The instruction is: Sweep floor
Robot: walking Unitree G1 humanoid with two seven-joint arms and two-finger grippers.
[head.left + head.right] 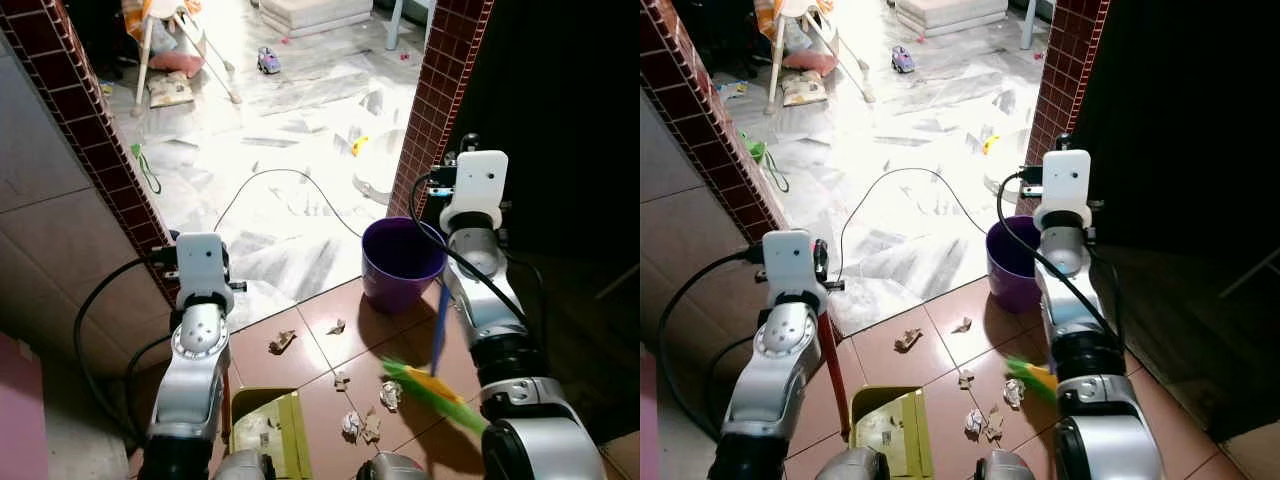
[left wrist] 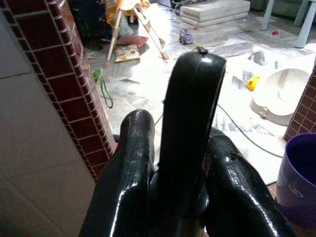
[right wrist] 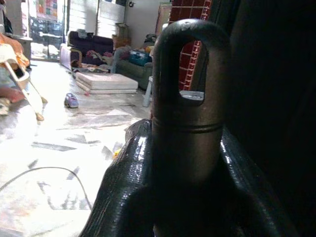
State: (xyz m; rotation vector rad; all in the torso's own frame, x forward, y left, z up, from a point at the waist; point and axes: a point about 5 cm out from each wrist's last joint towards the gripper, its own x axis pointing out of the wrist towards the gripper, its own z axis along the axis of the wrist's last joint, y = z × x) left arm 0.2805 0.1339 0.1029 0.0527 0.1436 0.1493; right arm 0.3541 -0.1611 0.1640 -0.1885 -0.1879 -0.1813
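Left wrist view looks along the left gripper (image 2: pixel 182 197), whose two black fingers (image 2: pixel 123 187) are closed tight around a dark, flat-topped handle (image 2: pixel 190 123) that stands up between them. In the right wrist view the right gripper (image 3: pixel 185 197) is clamped the same way around a rounded handle end with a hanging slot (image 3: pixel 187 98).

From the head views, both silver arms reach forward and down over a brown tiled floor (image 1: pixel 310 350). The left arm (image 1: pixel 195 350) carries a red pole (image 1: pixel 832 370) that runs down to a yellow-green dustpan (image 1: pixel 265 425) resting on the tiles near the robot's feet. The right arm (image 1: pixel 490 300) carries a blue stick (image 1: pixel 438 325) ending in a broom head with green and yellow bristles (image 1: pixel 435 390), blurred, just above the tiles on the right.

Crumpled paper scraps (image 1: pixel 365 420) lie between dustpan and broom, with more bits (image 1: pixel 282 341) farther ahead. A purple bucket (image 1: pixel 400 265) stands at the edge of the brown tiles, beside a brick-tiled pillar (image 1: pixel 440 110). Beyond it a bright marble floor (image 1: pixel 290 150) holds a black cable (image 1: pixel 290 190), a small toy car (image 1: pixel 268 62) and a white basin (image 2: pixel 281 98).
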